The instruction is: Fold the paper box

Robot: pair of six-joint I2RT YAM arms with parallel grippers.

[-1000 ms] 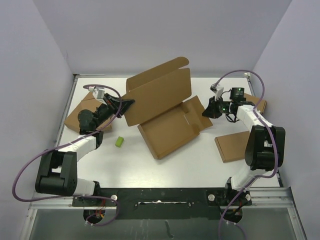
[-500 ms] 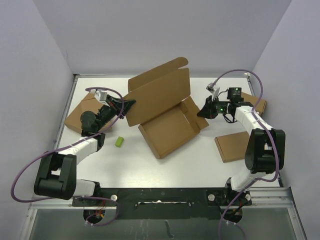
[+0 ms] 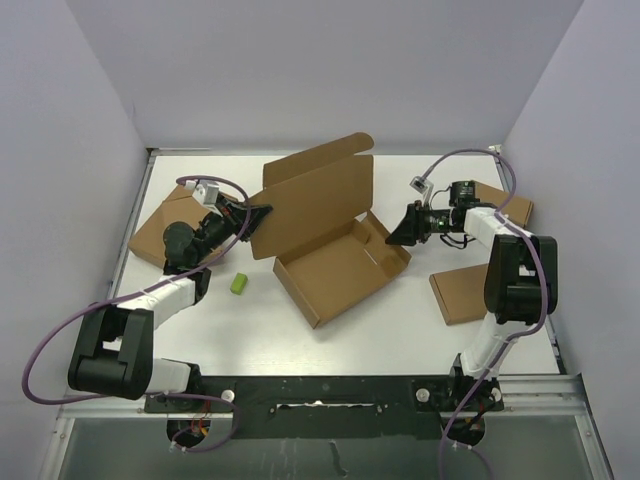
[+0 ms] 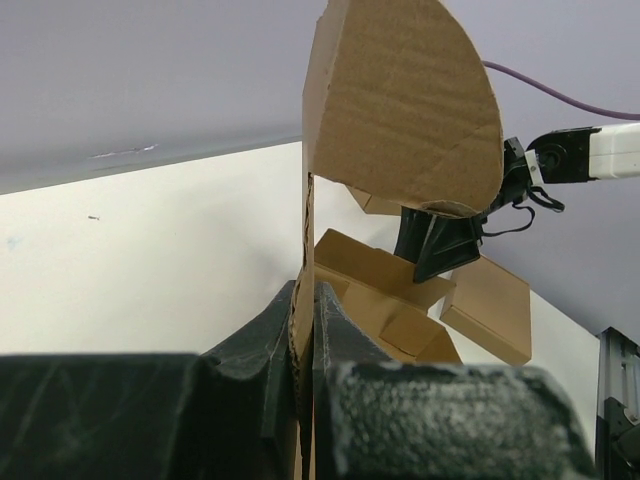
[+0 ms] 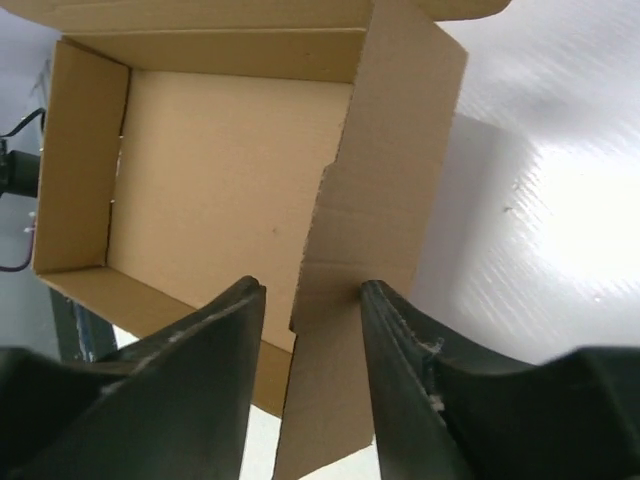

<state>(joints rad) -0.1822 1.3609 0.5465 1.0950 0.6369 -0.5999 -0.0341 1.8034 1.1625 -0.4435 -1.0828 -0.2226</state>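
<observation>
Left pincer is clamped on the left edge of the paper box, gripping the raised lid, which stands up and leans toward the far side of the table. The left wrist view shows the cardboard edge-on, pinched between two dark fingers. Right pincer sits at the box's right end with its jaws apart and a side flap lying loosely between its fingers. The box rests open near the middle of the table, its shallow tray set at an angle. A small green block lies just left of the tray, not touching it. A flat brown box lies at the left edge beside the left arm. A second flat box lies near right, and a third flat box far right.
</observation>
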